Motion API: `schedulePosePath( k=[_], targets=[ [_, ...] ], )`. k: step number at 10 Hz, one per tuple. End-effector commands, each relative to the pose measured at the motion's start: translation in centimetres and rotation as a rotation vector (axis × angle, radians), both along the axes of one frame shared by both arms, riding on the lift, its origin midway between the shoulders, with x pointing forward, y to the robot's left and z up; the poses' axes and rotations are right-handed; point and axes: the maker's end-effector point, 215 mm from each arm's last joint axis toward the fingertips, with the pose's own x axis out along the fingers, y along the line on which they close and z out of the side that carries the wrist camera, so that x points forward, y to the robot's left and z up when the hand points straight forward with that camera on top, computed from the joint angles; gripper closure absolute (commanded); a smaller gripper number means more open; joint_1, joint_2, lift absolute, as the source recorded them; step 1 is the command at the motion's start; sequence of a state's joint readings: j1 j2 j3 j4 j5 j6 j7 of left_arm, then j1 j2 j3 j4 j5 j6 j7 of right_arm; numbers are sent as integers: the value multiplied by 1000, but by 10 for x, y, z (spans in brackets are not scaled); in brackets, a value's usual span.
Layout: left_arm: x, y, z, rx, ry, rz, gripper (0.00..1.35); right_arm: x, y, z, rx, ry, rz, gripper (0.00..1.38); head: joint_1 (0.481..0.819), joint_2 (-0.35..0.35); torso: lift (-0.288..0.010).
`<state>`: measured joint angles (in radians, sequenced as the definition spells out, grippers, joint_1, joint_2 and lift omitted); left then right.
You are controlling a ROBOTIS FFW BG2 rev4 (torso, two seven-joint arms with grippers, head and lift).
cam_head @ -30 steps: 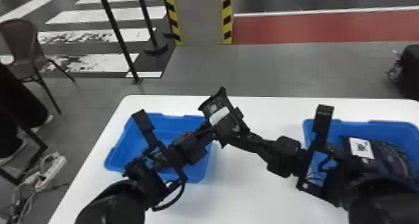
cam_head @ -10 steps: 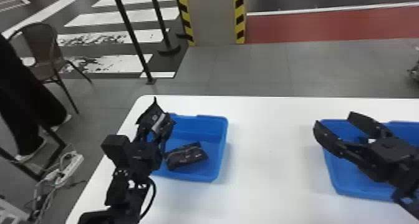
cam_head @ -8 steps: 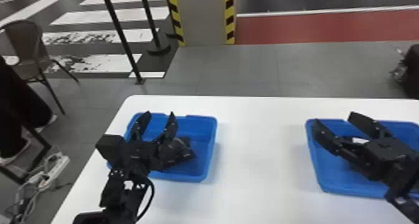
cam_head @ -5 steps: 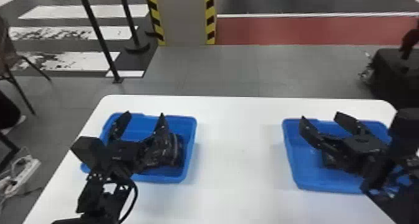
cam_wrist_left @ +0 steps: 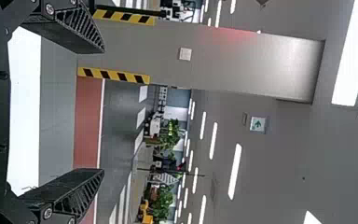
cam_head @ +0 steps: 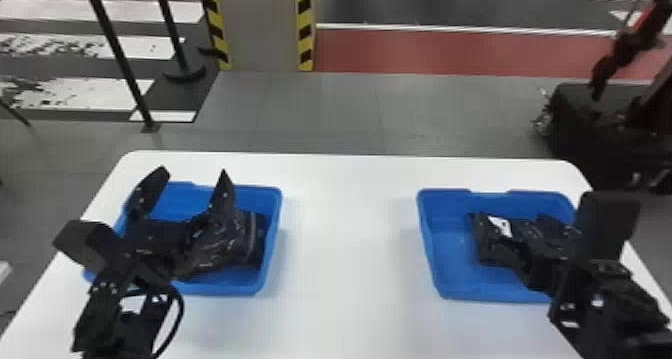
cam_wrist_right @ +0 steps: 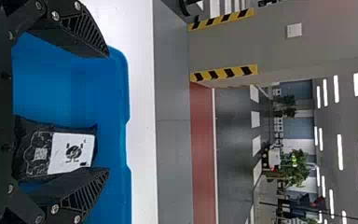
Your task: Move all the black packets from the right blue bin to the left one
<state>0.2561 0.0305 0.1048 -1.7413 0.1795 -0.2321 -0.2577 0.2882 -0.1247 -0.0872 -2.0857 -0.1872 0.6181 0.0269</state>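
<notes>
White table (cam_head: 345,263) before you, left blue bin (cam_head: 225,289), its black packets (cam_head: 232,245) too overlapped to count, your left gripper (cam_head: 192,171) empty and spread, right blue bin (cam_head: 445,263) partly covered, your right gripper (cam_head: 512,223) parted above a black packet, label (cam_wrist_right: 71,153) plain in its wrist view.

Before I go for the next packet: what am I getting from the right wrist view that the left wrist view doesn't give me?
Right wrist view: the right blue bin and, inside it, a black packet with a white label.
Left wrist view: a small sign with a green marking.
Both: the white table, the grey pillar with striped edges, the red floor strip, and open fingers, on the right gripper and left gripper respectively.
</notes>
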Motion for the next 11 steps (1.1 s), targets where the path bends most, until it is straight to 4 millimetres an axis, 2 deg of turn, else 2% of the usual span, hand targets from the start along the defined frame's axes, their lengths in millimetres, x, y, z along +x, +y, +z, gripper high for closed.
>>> schedulePosePath(
  k=[1,3,5,11],
  targets=[
    [-1,0,-2,3,5,-1,121,16,-17,-32,-18,60,-23,170,695,-14,-110],
    [0,0,-3,4,10,-4,127,26,-14,-82,61,152,-16,173,695,-36,-110],
    [-1,1,-4,5,12,-5,127,27,-14,-99,61,201,-23,170,695,-36,-110],
    [-5,6,-12,9,31,0,128,27,-27,-127,41,312,-80,170,695,-42,-110]
  ],
)
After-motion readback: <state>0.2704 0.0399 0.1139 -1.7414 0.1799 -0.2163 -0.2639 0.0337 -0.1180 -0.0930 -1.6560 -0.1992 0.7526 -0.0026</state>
